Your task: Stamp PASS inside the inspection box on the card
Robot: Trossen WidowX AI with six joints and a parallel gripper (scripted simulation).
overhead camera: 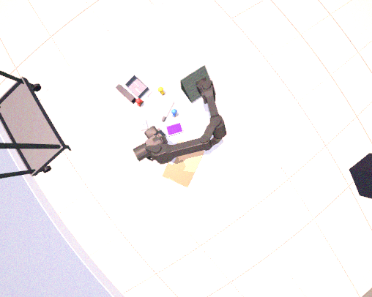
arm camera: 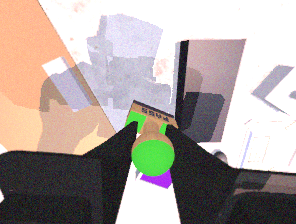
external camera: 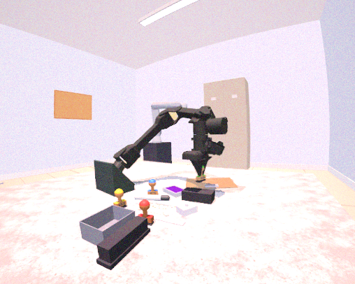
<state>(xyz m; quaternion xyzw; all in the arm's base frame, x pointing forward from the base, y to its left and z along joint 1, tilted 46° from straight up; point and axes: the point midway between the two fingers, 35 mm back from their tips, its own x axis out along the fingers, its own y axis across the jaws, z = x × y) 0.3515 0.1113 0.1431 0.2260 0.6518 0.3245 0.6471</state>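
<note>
Pale walls (external camera: pixel 181 63) and a tall beige cabinet (external camera: pixel 230 122) form the background of the exterior view. From left to right there, a grey tray (overhead camera: pixel 138 86) (external camera: pixel 91 233) is set well apart from the hand, on its left and nearer the viewer, with a long black block (overhead camera: pixel 125 93) (external camera: pixel 123 243) just beside it. Between these and the hand, the yellow stamp (overhead camera: pixel 161 89) (external camera: pixel 119 196), red stamp (overhead camera: pixel 139 102) (external camera: pixel 145 207) and blue stamp (overhead camera: pixel 174 112) (external camera: pixel 152 185) are stood knob-up, presumably so that each could be grasped from above; none is needed here. A marker (overhead camera: pixel 168 111) (external camera: pixel 149 197) is laid in front of the blue one. Nearer the hand, still on its left, the purple ink pad (overhead camera: pixel 174 129) (external camera: pixel 174 189) (arm camera: pixel 156 180) is left uncovered, ready for inking. The gripper (overhead camera: pixel 156 140) (external camera: pixel 200 175) (arm camera: pixel 151 127) is closed on the green-knobbed PASS stamp (external camera: pixel 200 178) (arm camera: pixel 153 158), pinched below the knob, apparently to keep its printing face free underneath. A black open box (external camera: pixel 198 196) (arm camera: pixel 215 65) is placed in front of the hand, and an orange sheet (overhead camera: pixel 182 172) (external camera: pixel 226 182) (arm camera: pixel 20 65) reaches to its right. Whether the stamp has been inked cannot be told; the black box should be cleared during any carry.
</note>
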